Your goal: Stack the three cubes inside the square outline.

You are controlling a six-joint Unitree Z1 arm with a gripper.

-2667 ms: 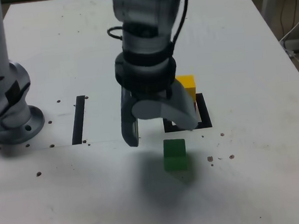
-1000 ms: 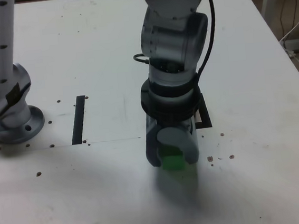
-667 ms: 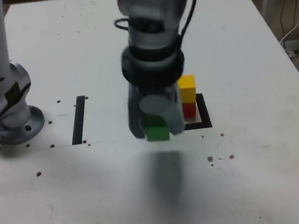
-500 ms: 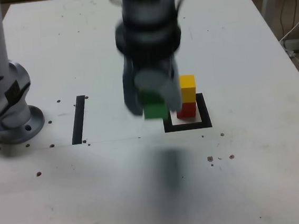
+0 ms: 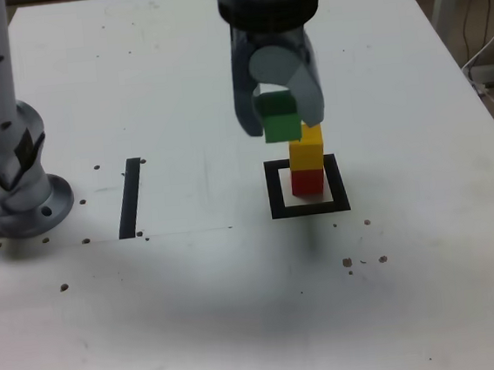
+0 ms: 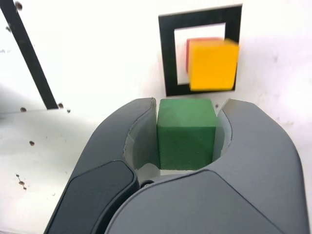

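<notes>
the hand is closed on the green cube, one finger on each side, holding it raised above the table. the yellow cube sits on the red cube, within the black square, near its right edge in the exterior view. in that view the green cube hangs just up and to the left of the stack, overlapping the yellow one's corner in the picture. to place it well, keep the grip firm and the cube high, line its edges up with the yellow cube's in the wrist view, then lower slowly and straight until the faces meet. open both fingers evenly and rise straight; a sideways nudge could topple the pair.
</notes>
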